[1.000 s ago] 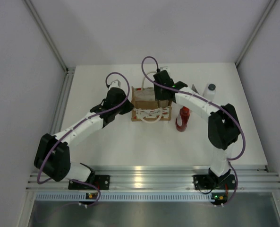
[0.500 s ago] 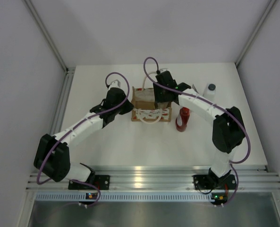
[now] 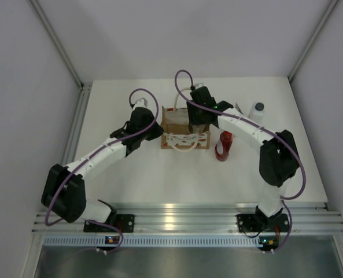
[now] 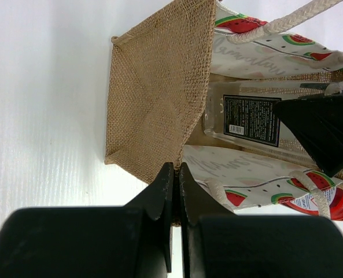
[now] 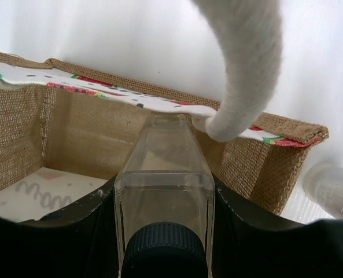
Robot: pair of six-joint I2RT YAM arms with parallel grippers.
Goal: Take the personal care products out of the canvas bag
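Right gripper (image 5: 162,231) clamps a clear bottle (image 5: 163,191) inside the canvas bag (image 4: 159,87) – left gripper (image 4: 176,191) pinches its rim – lift next

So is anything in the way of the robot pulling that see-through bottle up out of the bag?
Partly. The clear bottle with the black cap sits between the right gripper's fingers inside the brown burlap bag. One cream rope handle arcs right above the bag's opening, so it could catch the bottle on the way up. Nothing else blocks it.
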